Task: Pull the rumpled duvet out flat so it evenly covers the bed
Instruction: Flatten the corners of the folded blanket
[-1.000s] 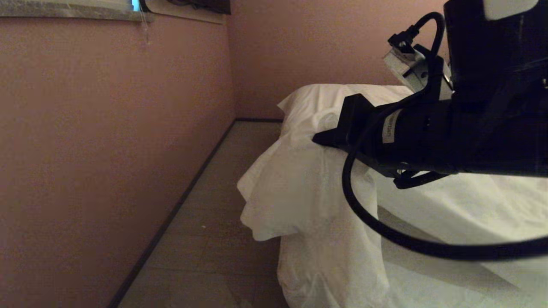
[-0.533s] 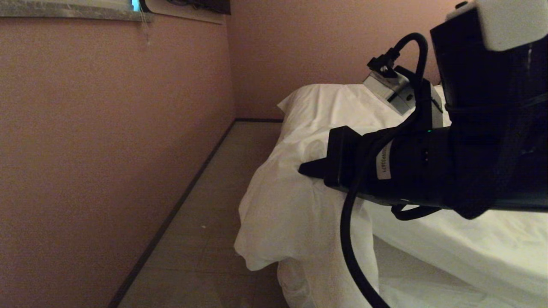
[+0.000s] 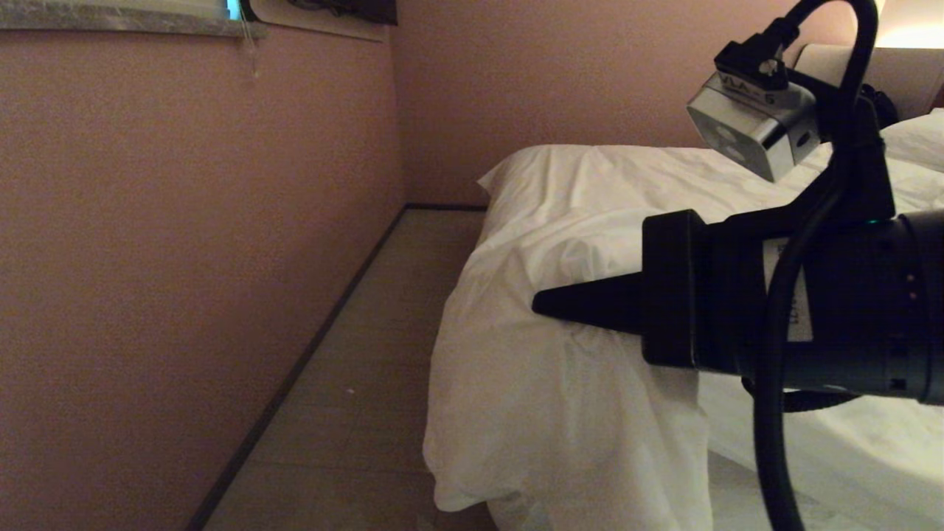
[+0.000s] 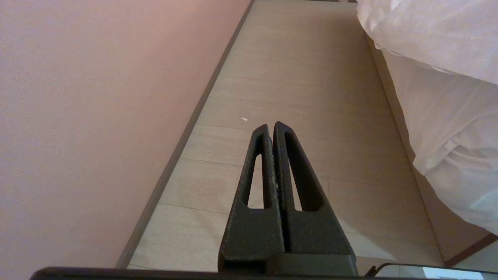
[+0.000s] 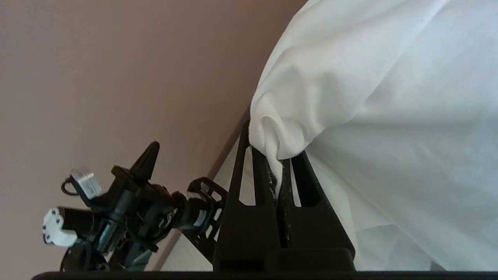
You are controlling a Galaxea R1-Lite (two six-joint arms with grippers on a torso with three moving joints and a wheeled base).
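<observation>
We see only part of the bed (image 3: 848, 457): its right side runs past the head view's edge, and the right gripper (image 3: 542, 302) with its arm covers much of the duvet (image 3: 560, 413). In the right wrist view, a fold of duvet hides the fingertips (image 5: 268, 171). The headboard (image 3: 896, 74) is cut off at the corner.

Pinkish wall (image 3: 184, 243) on the left, meeting pale plank floor (image 3: 354, 383) along a dark skirting strip (image 3: 310, 346). Stone window ledge (image 3: 125, 22) high up. Small white speck (image 4: 244, 119) on the floor.
</observation>
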